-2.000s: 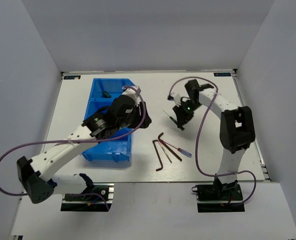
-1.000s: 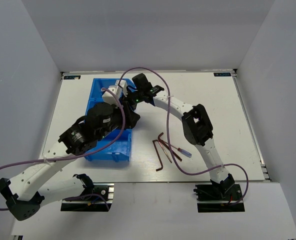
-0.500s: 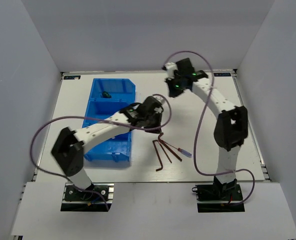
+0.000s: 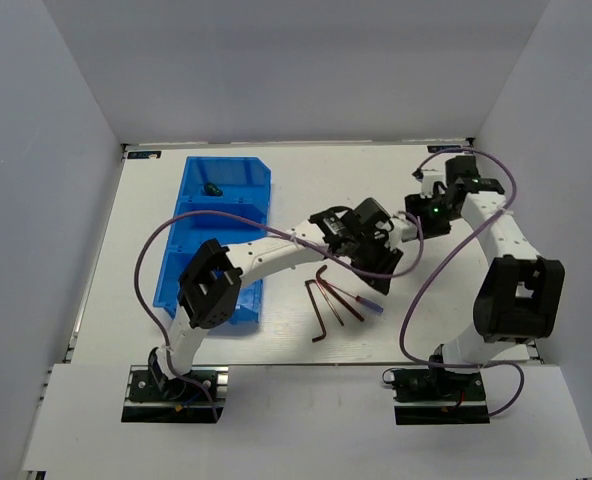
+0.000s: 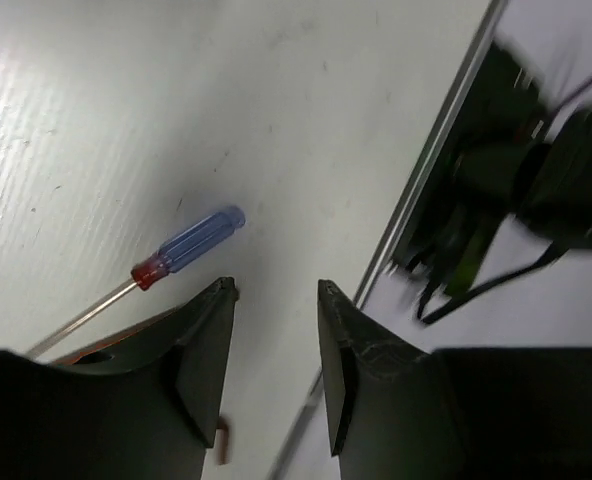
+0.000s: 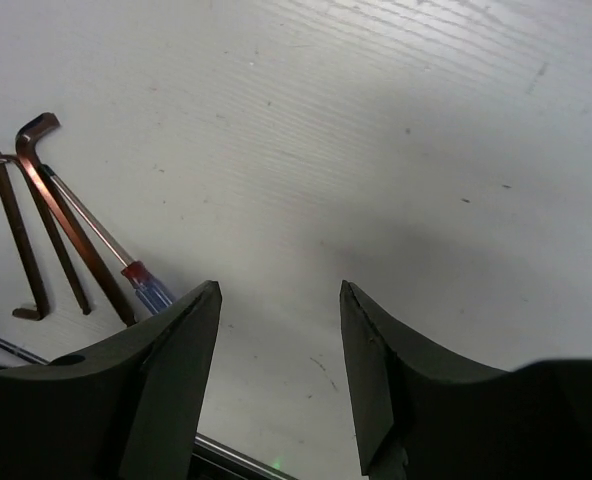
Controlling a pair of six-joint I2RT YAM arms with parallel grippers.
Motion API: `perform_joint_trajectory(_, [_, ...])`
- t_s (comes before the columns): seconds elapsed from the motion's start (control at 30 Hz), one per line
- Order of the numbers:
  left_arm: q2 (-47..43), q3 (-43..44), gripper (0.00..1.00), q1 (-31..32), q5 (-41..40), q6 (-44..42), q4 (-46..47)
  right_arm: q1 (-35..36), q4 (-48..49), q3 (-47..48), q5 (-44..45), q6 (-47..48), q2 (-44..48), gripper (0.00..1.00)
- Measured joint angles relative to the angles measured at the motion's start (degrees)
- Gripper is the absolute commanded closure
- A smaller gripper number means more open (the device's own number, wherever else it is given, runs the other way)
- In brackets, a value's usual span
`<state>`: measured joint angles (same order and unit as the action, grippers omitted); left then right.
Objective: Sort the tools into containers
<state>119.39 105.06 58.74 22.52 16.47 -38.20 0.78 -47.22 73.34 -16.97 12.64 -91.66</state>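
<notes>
White table (image 4: 456,300), faint grain & a few scuffs, boxed in by plain grey walls (image 4: 36,150) on left, right & far sides. A metal rail (image 5: 431,180) runs along the table edge. Purple cables (image 4: 406,300) loop off both arms.

Blue bin (image 4: 238,178) sits on the left half of the table, long side running near-to-far, split into compartments. Its far compartment holds one small dark item (image 4: 213,188), too small to ID.

Remaining tools lie loose on the table, centre-near, right of the bin & clear of it. Three hex keys (image 4: 321,298) are fanned out, two w/ bent ends toward the far side, the leftmost w/ its bent end toward the near side. A thin screwdriver (image 4: 364,303) w/ red collar & blue handle lies just right of them, shaft tight beside the longest key, handle pointing near-right.

Left gripper (image 4: 382,268): the arm reaches across from the left & the gripper sits over the table just on the far side of the screwdriver handle. In the wrist view its fingers (image 5: 201,345) are part-open w/ nothing btwn them. The blue handle lies just ahead of one fingertip, off to the side, not in the gap.

Right gripper (image 4: 418,222): far-right of the tools, well apart from them. Its fingers (image 6: 171,350) are spread wide & empty, only bare table btwn them. The hex keys & screwdriver show off to one side of that view.
</notes>
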Motion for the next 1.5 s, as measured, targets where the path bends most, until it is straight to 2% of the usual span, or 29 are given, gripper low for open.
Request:
perform_joint_trajectory(0.13, [3.0,0.0,0.51,1.1,2.8,-15.4,-4.9,-5.6,-0.3,-1.0,-4.6,2.5,2.8,0.41])
perform_joint_trajectory(0.33, [7.8,0.6,0.51,1.4,-1.8,-28.8,-9.6,-11.3,-2.9,-3.0,-10.7,5.3,4.1,0.41])
perform_joint_trajectory(0.67, [9.6,1.2,0.51,2.1,-8.4,-35.0,-6.4,-15.3,-6.7,-3.0,-16.6,7.0,4.9,0.41])
perform_joint_trajectory(1.07, [9.8,-2.2,0.51,5.1,-9.0,-36.3,-1.9,-17.1,-8.2,-3.0,-18.7,7.1,4.9,0.41])
perform_joint_trajectory(1.2, [9.8,-2.4,0.56,5.6,-10.3,-36.4,-0.9,-17.7,-8.3,-3.0,-19.5,7.1,4.9,0.41])
perform_joint_trajectory(1.3, [9.8,-2.5,0.72,5.7,-11.8,-36.6,-0.1,-18.1,-8.3,-3.0,-19.9,7.1,4.9,0.41])
perform_joint_trajectory(1.33, [9.8,-2.5,0.82,5.7,-12.6,-36.6,0.3,-18.3,-8.4,-3.0,-20.2,7.1,4.9,0.41])
perform_joint_trajectory(1.43, [9.8,-2.5,0.92,5.7,-15.4,-36.0,0.7,-18.7,-8.3,-3.1,-20.8,7.1,4.9,0.41])
perform_joint_trajectory(1.5, [10.1,-2.1,1.00,5.6,-17.9,-35.6,1.0,-18.8,-8.2,-3.3,-21.1,7.4,4.9,0.45])
